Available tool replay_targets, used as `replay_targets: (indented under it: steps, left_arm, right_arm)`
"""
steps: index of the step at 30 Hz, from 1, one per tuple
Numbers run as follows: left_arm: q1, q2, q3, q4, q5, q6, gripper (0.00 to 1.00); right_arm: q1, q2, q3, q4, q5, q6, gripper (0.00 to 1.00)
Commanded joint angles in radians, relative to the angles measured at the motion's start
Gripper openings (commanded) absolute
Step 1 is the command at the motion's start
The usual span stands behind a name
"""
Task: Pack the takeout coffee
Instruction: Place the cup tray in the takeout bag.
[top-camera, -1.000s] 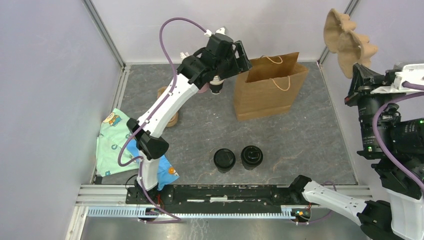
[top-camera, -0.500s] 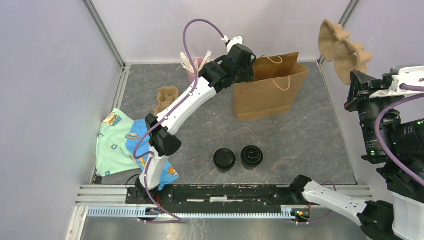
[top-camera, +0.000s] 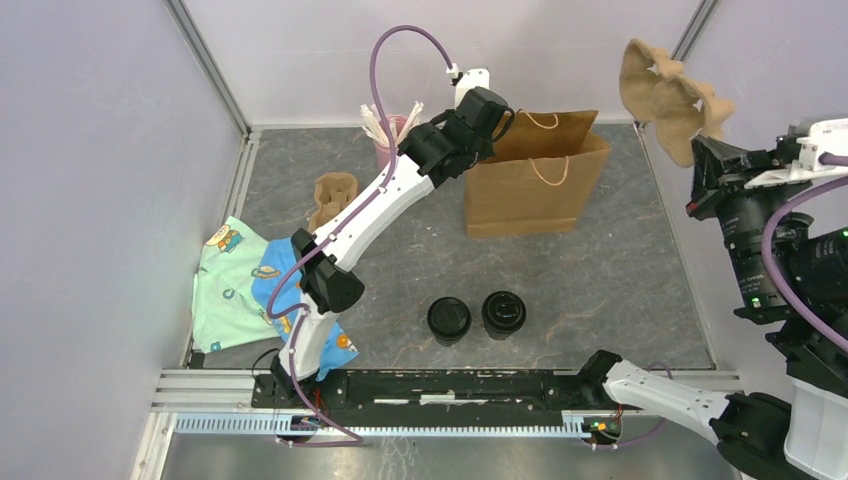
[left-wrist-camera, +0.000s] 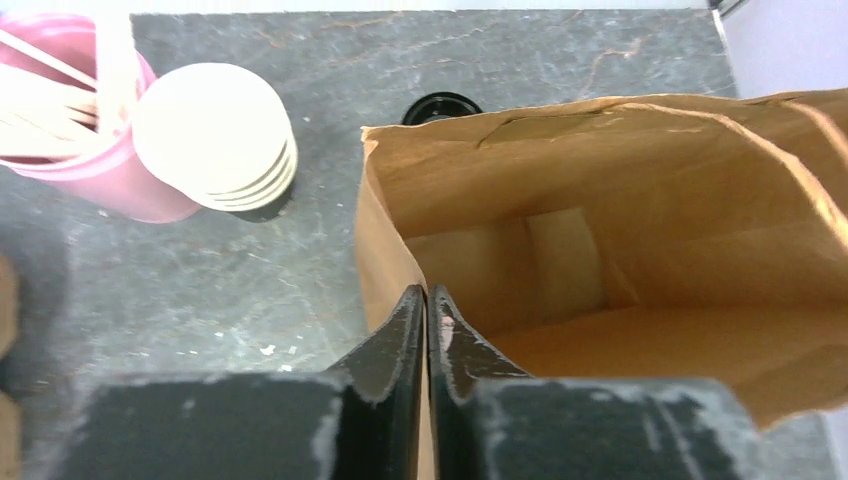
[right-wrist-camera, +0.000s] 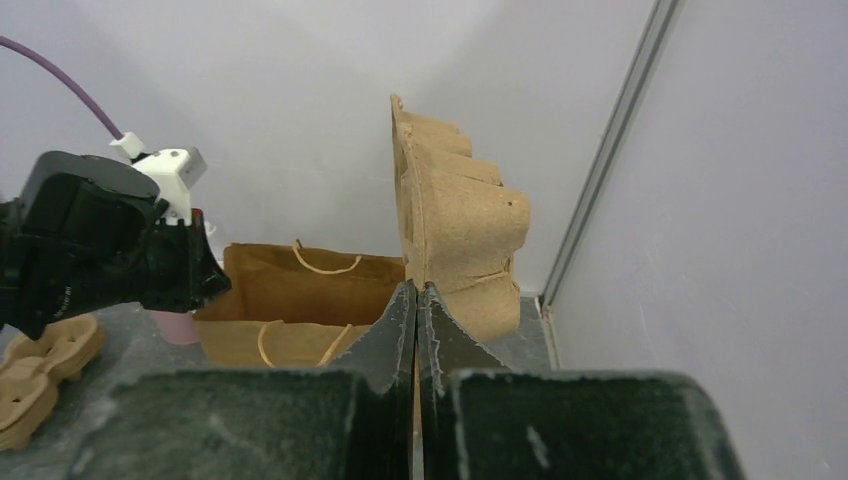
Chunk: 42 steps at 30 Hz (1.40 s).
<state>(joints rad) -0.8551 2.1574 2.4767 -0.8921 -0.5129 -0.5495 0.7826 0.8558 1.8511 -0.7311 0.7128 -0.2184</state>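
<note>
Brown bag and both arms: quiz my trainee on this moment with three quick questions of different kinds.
1. True or false: the left end effector hangs open, clear of the brown bag.
2. What does the right end effector hold? A) a black lid B) a cardboard cup carrier C) a cloth
3. How many lidded black cups stand on the table?

Key: 1 false, it pinches the bag's rim; 2 B; 3 two.
</note>
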Motion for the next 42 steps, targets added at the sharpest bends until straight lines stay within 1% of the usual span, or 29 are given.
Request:
replay_targets:
  steps: [1,4,7,11,13,18,21,26,30,32,35,42]
  left_arm:
    - [-0.004,-0.066,0.003,-0.011,-0.110,0.130,0.03]
    - [-0.004,-0.122,-0.051,-0.008,-0.162,0.158,0.02]
    - [-0.004,-0.204,-0.152,0.022,-0.220,0.172,0.02]
    - [-0.003,-0.328,-0.321,0.121,-0.251,0.185,0.02]
    - [-0.004,-0.393,-0.415,0.180,-0.250,0.185,0.02]
    - [-0.003,-0.563,-0.698,0.373,-0.228,0.187,0.02]
    - [-0.003,-0.641,-0.815,0.465,-0.222,0.193,0.02]
    - [-0.003,-0.744,-0.994,0.599,-0.178,0.178,0.02]
    - [-0.003,-0.787,-1.071,0.636,-0.161,0.173,0.02]
    - [-0.003,-0.802,-1.090,0.640,-0.166,0.167,0.02]
    - [-0.003,-0.821,-1.115,0.652,-0.162,0.165,0.02]
    - [-0.004,-0.821,-1.117,0.646,-0.141,0.152,0.02]
  right_arm:
    - [-0.001,0.085,0.059,-0.119,-0.048,0.126,0.00]
    - [0.000,0.109,0.062,-0.141,-0.117,0.215,0.00]
    - [0.001,0.149,0.077,-0.162,-0.222,0.329,0.00]
    - [0.001,0.183,0.048,-0.133,-0.386,0.477,0.00]
    - [0.001,0.188,0.009,-0.100,-0.434,0.515,0.00]
    - [0.001,0.212,-0.045,-0.074,-0.482,0.530,0.00]
    - [0.000,0.223,-0.060,-0.083,-0.469,0.520,0.00]
    - [0.001,0.266,-0.064,-0.110,-0.498,0.503,0.00]
    - [0.001,0.284,-0.016,-0.117,-0.483,0.502,0.00]
    - [0.000,0.284,0.003,-0.088,-0.490,0.504,0.00]
    - [0.001,0.254,-0.039,-0.008,-0.522,0.498,0.00]
    - [0.001,0.243,-0.095,-0.014,-0.531,0.449,0.00]
